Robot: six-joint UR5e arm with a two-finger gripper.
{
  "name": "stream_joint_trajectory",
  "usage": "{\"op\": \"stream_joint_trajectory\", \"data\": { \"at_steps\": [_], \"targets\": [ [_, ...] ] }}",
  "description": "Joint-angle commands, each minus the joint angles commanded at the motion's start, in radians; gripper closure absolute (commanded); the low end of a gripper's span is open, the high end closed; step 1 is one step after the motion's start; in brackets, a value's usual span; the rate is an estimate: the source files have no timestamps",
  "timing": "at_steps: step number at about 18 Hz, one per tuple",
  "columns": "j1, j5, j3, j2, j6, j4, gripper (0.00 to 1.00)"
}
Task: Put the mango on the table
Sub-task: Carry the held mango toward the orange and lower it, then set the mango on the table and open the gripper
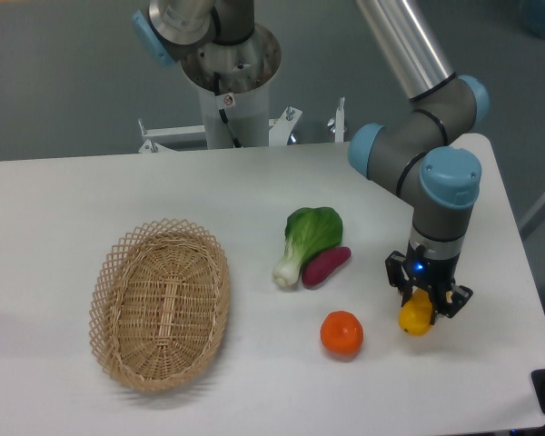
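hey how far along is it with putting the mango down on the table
Done: the mango is out of the basket, which sits empty. In hand: the claw is shut on the mango, low over the table right of the orange. Whether it touches the table, I cannot tell. Left: release it and pull away.

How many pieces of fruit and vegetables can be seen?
4: the mango in the claw, the orange near the front, the sweet potato and the bok choy mid-table. None appears hidden.

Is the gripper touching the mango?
Touching. The fixed camera shows the gripper fingers closed against both sides of the mango.
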Motion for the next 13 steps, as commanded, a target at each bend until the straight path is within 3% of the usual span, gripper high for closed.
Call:
{"op": "stream_joint_trajectory", "data": {
  "at_steps": [6, 8, 10, 13],
  "targets": [
    [-0.002, 0.0, -0.02, 0.0, 0.002, 0.0, 0.47],
    [-0.002, 0.0, -0.02, 0.002, 0.0, 0.0, 0.33],
    [-0.002, 0.0, -0.015, 0.002, 0.002, 0.002, 0.09],
    [-0.002, 0.0, -0.014, 0.003, -0.008, 0.002, 0.0]
  ]
}}
